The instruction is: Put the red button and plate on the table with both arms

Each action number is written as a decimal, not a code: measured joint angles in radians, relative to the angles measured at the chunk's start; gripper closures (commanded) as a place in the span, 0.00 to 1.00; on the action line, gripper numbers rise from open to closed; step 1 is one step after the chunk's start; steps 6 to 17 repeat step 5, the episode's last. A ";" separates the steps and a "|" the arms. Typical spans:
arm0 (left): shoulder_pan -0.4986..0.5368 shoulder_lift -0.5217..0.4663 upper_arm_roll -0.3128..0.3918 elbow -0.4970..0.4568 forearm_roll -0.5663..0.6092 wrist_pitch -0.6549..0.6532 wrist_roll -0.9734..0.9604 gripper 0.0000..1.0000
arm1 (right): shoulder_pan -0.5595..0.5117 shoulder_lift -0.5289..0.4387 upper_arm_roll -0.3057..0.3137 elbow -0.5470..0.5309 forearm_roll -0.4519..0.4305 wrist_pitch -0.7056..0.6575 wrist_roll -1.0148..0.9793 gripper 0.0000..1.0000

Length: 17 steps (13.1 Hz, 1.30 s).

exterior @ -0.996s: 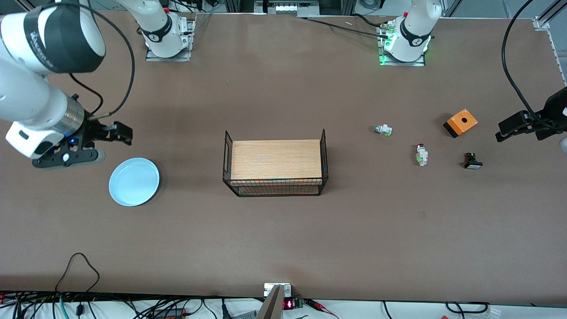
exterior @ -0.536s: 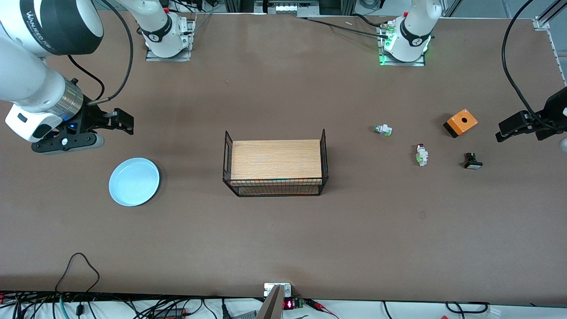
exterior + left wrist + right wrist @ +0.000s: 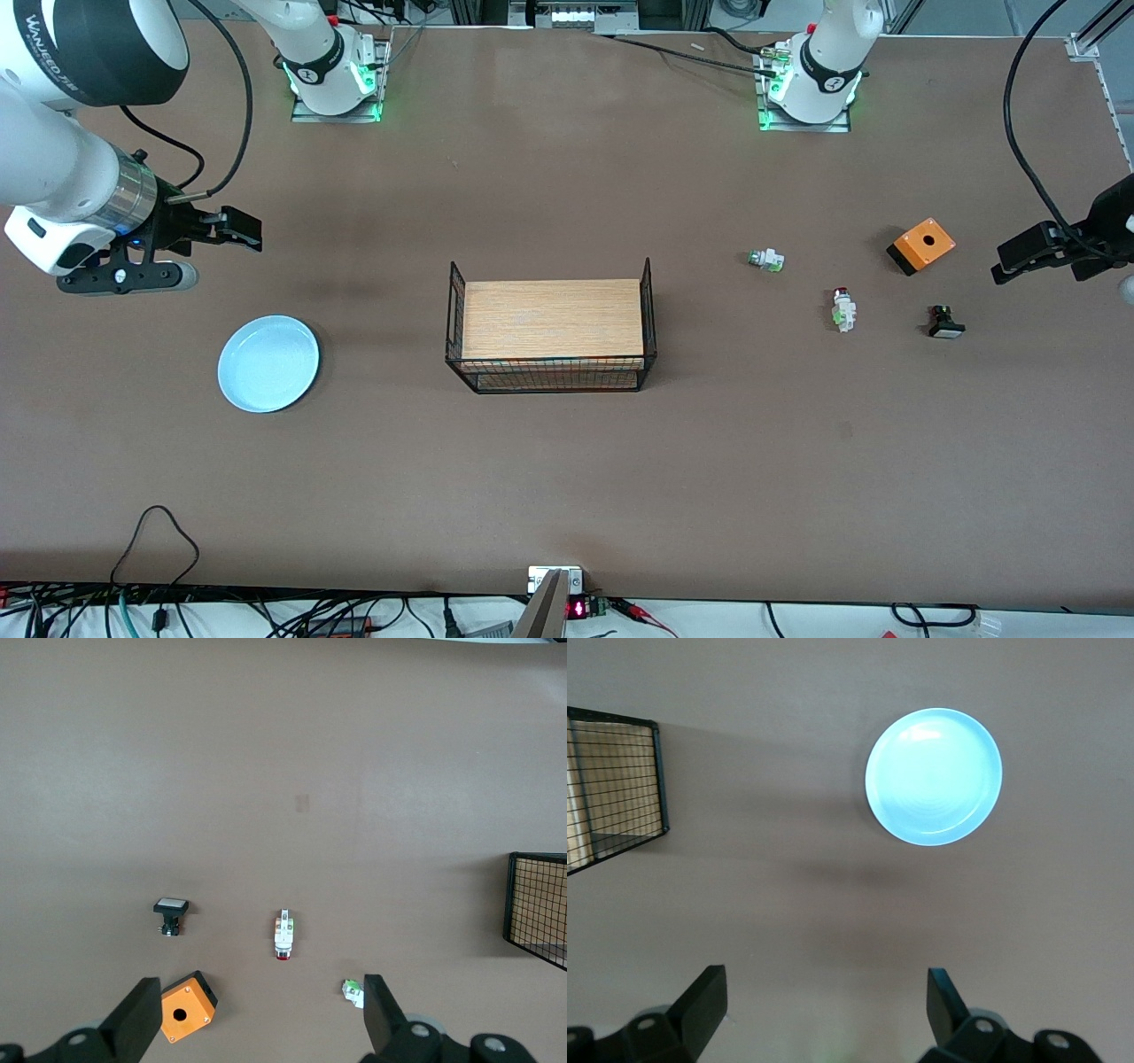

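The pale blue plate (image 3: pixel 268 363) lies flat on the brown table (image 3: pixel 567 478) toward the right arm's end; it also shows in the right wrist view (image 3: pixel 934 776). The red button (image 3: pixel 843 309) lies on its side on the table toward the left arm's end, and shows in the left wrist view (image 3: pixel 283 935) too. My right gripper (image 3: pixel 237 229) (image 3: pixel 824 1001) is open and empty, up over bare table beside the plate. My left gripper (image 3: pixel 1019 257) is open and empty, held over the table's end beside the orange box (image 3: pixel 261 1019).
A black wire rack with a wood top (image 3: pixel 551 330) stands mid-table. An orange box (image 3: pixel 921 245), a black switch part with a white face (image 3: pixel 945 322) and a white-and-green switch part (image 3: pixel 766 260) lie round the red button. Cables run along the front edge.
My right arm has drawn up and away from the plate, toward its base. The plate, the red button and the left arm have not moved.
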 measured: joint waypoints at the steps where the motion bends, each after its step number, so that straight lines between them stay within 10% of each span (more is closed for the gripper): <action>1: 0.000 0.000 0.000 0.000 0.000 0.000 0.000 0.00 | -0.005 0.002 -0.001 0.000 -0.005 -0.003 -0.003 0.00; 17: 0.000 0.000 0.000 0.000 0.000 0.000 0.000 0.00 | -0.019 0.011 -0.005 0.000 -0.007 -0.025 -0.016 0.00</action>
